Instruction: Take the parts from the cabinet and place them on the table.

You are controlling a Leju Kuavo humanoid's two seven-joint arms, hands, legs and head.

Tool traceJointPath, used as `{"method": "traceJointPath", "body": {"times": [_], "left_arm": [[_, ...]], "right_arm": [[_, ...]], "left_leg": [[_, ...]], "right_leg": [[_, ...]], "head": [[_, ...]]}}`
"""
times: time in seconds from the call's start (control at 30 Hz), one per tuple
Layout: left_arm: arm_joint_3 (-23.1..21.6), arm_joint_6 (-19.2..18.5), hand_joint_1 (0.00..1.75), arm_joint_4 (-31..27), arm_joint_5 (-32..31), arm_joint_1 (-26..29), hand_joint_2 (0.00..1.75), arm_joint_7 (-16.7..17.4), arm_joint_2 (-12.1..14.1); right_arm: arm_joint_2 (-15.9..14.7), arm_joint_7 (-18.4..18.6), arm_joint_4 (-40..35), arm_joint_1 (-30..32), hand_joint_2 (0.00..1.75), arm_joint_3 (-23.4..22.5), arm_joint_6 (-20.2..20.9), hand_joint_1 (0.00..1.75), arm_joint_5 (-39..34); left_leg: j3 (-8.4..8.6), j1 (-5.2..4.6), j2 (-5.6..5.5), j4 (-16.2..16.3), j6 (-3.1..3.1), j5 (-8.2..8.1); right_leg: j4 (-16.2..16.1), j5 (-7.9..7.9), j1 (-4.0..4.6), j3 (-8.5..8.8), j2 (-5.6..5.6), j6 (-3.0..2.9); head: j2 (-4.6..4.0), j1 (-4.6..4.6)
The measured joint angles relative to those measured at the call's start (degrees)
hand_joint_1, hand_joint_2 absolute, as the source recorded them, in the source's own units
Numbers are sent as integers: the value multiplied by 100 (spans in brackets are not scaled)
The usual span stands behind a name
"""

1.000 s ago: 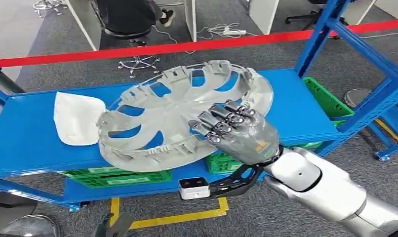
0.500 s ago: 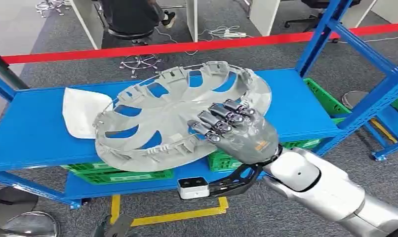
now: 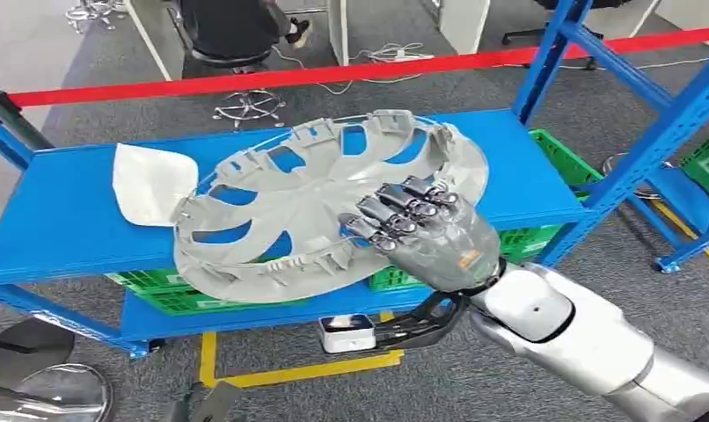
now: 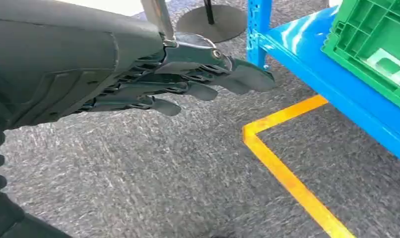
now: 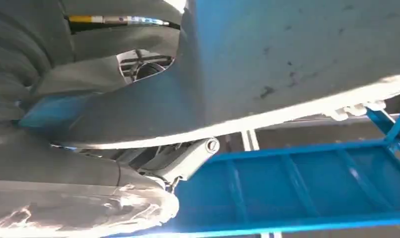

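Note:
A large grey wheel cover [image 3: 298,211] with open spokes is tilted above the blue shelf [image 3: 61,229] of the cabinet. My right hand [image 3: 421,230] grips its near right rim, fingers curled over the top. From the right wrist camera the cover's grey underside [image 5: 287,59] sits close above the hand [image 5: 64,198]. A white curved part [image 3: 150,183] lies on the shelf's left side, just beyond the cover's edge. My left hand [image 4: 188,79] hangs over the carpet with its fingers stretched out and apart, holding nothing.
Green crates [image 3: 566,163] sit on the lower shelf, one near my left hand [image 4: 376,44]. Blue uprights [image 3: 650,141] stand at the right. Yellow floor tape [image 3: 281,369] runs before the cabinet. A red barrier [image 3: 245,79] and a seated person [image 3: 232,26] lie beyond.
The camera has shifted, so the shelf and the white part sit higher in the picture. The wheel cover stays in my right hand, a little nearer to me relative to the shelf.

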Motion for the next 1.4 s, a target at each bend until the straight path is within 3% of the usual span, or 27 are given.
{"method": "traceJointPath", "body": {"times": [0.03, 0.1, 0.13, 0.17, 0.23, 0.3, 0.33, 0.37, 0.47, 0.53, 0.6, 0.63, 0.67, 0.73, 0.77, 0.8, 0.87, 0.97, 1.0, 1.03, 1.1, 1.13, 1.17, 1.23, 1.3, 1.37, 1.4], "left_arm": [[-9, 0, 0, 4, 2, -1, 175, 2, 0], [-39, 0, 0, 6, 2, -3, 175, 4, 0], [-48, 0, 0, 7, 2, -3, 175, 4, 0], [-48, 0, 0, 7, 2, -3, 175, 9, 0], [-50, 0, 0, 7, 11, -4, 175, 9, 2], [-55, 0, 0, 7, 17, -12, 175, 9, 2], [-55, 0, 0, 7, 17, -26, 175, 9, 13], [-57, 0, 0, 7, 17, -37, 175, 9, 15], [-57, 2, 0, 9, 17, -38, 175, 9, 20], [-63, 0, 0, 9, 20, -39, 175, 11, 17], [-77, 0, 0, 9, 20, -44, 175, 15, 9], [-81, 0, 0, 9, 22, -42, 175, 17, 9], [-81, 0, 0, 9, 26, -42, 175, 20, 13], [-83, 0, 0, 9, 26, -41, 175, 22, 15], [-87, 0, 0, 9, 28, -42, 175, 22, 15], [-90, 2, 0, 9, 28, -42, 175, 24, 15], [-90, 15, 0, 9, 33, -43, 175, 24, 15], [-94, 17, 0, 9, 35, -27, 175, 28, 13], [-94, 17, 0, 11, 35, -18, 175, 28, 18], [-94, 18, 0, 11, 35, -11, 175, 28, 17], [-96, 17, 0, 11, 35, -8, 175, 31, 17], [-96, 17, 0, 11, 35, -8, 175, 33, 17], [-98, 17, 0, 11, 35, -9, 175, 37, 17], [-105, 17, 0, 11, 39, -10, 175, 50, 17], [-114, 17, 0, 11, 39, -19, 175, 76, 17], [-136, 17, 0, 11, 42, -49, 175, 96, 17], [-140, 17, 0, 11, 44, -66, 175, 96, 17]], "right_arm": [[0, 0, 0, 2, 175, 4, 11, 175, -2], [0, 7, 0, -10, 175, 2, 15, 175, -4], [0, 7, 0, -9, 175, 2, 17, 175, -4], [0, 7, 2, -8, 175, 4, 17, 175, -11], [0, 9, 2, -4, 175, 11, 17, 175, -20], [0, 15, 0, -1, 175, 11, 17, 175, -22], [2, 15, 0, -2, 175, 11, 17, 175, -22], [2, 17, 0, -3, 175, 7, 17, 175, -24], [2, 33, 0, 0, 175, 7, 17, 175, -42], [0, 50, 2, 14, 175, 0, 17, 175, -90], [2, 68, 2, 33, 175, -4, 17, 175, -140], [2, 70, 2, 53, 175, -4, 17, 175, -146], [2, 70, 2, 69, 175, -2, 17, 175, -155], [2, 70, 4, 91, 175, -4, 17, 175, -162], [4, 81, 11, 95, 175, -4, 15, 175, -186], [15, 87, 11, 97, 175, -4, 11, 175, -203], [61, 92, 4, 115, 175, -15, 9, 175, -249], [98, 101, -4, 170, 175, -31, 11, 175, -374], [112, 98, -2, 181, 175, -31, 13, 175, -385], [127, 96, -2, 186, 175, -28, 13, 175, -391], [153, 101, -4, 208, 175, -31, 11, 175, -422], [168, 98, -4, 219, 175, -35, 11, 175, -450], [184, 90, -4, 241, 175, -39, 11, 175, -494], [214, 63, -4, 292, 175, -50, 15, 175, -609], [230, 48, -4, 326, 175, -57, 13, 175, -664], [249, 48, -9, 345, 175, -92, 7, 175, -658], [251, 48, -9, 353, 175, -103, 4, 175, -632]], "left_leg": [[-60, -2, 1, 156, -37, -255], [-272, 28, 0, 975, -80, -947], [-331, 33, 0, 1325, -89, -1124], [-323, 33, 0, 1542, -87, -1112], [-88, 31, -1, 1396, -58, -802], [558, 13, -9, 549, 16, -521], [841, -13, -11, 133, 52, -640], [958, -19, -10, -114, 71, -689], [923, -41, -9, -181, 122, -658], [867, 1, 21, -268, 196, -535], [715, -14, 23, -248, 256, -427], [648, -22, 25, -246, 264, -373], [565, -28, 27, -238, 260, -312], [452, -29, 27, -232, 248, -231], [349, -29, 26, -218, 228, -157], [291, -29, 23, -202, 207, -111], [213, -60, 24, -155, 153, -51], [148, -42, 21, -154, 76, 110], [104, -31, 16, -129, 41, 82], [50, -22, 7, -10, -2, -158], [-163, 11, 7, 750, -63, -897], [-230, 26, 6, 1146, -81, -1152], [-235, 34, 7, 1401, -93, -1218], [-67, 42, 7, 1435, -85, -876], [483, 41, 6, 785, -50, -525], [1172, 20, -8, -185, 2, -822], [1207, 17, -11, -298, 21, -876]], "right_leg": [[-12, 52, 7, -34, 13, -14], [-10, 146, 19, -172, 5, -66], [-6, 201, 26, -239, 3, -79], [0, 256, 33, -321, 2, -79], [12, 348, 43, -460, 6, -73], [22, 432, 46, -560, 15, -44], [25, 464, 61, -589, 15, -12], [32, 510, 66, -604, 5, 19], [17, 637, 45, -653, -2, 127], [193, 356, 49, -812, 20, 173], [1033, -286, 22, -1056, 23, 221], [1433, -479, 17, -1163, 23, 241], [1730, -528, 11, -1211, 21, 257], [1638, -276, 1, -1033, 21, 276], [1172, 3, -10, -683, 21, 275], [671, 116, -22, -327, 19, 268], [-100, -92, -6, 217, 37, 235], [-77, -33, 27, 109, 34, 125], [-129, 45, -26, 3, 9, 29], [-116, 98, -14, 10, -1, -11], [-115, 231, -4, -161, -4, -82], [-113, 299, 1, -250, -5, -84], [-106, 364, 6, -333, -5, -80], [-86, 486, 8, -523, -5, -63], [-51, 617, 8, -711, 3, -41], [-21, 700, 35, -790, 4, 15], [-26, 773, 31, -806, -8, 44]], "head": [[0, -27], [0, -52], [0, -50], [0, -50], [0, -50], [0, -50], [0, -50], [0, -39], [0, -50], [0, -24], [0, -9], [0, -18], [0, -13], [0, -13], [0, -15], [0, -11], [0, -15], [0, -20], [0, -13], [0, -22], [0, -46], [0, -39], [0, -48], [0, -46], [0, -46], [0, -46], [0, -35]]}}
